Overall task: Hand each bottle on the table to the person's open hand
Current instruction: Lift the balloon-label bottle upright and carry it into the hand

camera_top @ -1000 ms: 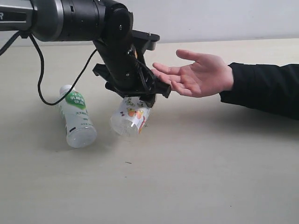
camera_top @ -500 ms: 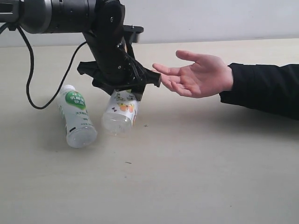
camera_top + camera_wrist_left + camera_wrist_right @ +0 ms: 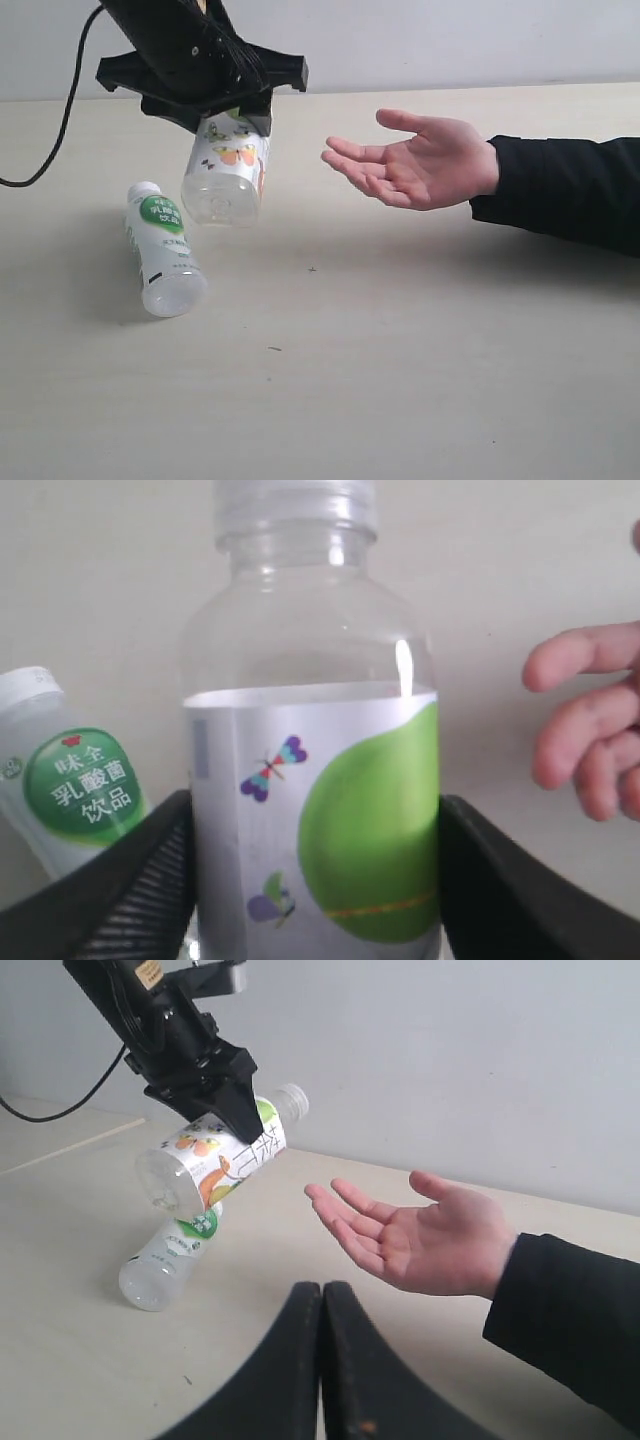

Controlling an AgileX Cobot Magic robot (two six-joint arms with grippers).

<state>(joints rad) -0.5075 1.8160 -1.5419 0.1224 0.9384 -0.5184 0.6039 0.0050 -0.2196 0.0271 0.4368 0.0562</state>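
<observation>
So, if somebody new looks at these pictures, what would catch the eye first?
First, the left gripper holding a clear bottle with a butterfly label, tilted in the air above the table. Next, the open hand, palm up, to the right of it in the exterior view and apart from the bottle. A white-capped bottle lies on its side on the table, lower left.

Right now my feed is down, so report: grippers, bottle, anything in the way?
Left gripper shut on butterfly-label bottle, off the table. Right gripper shut, empty. Nothing between bottle and open hand. White-capped bottle lies aside.
</observation>
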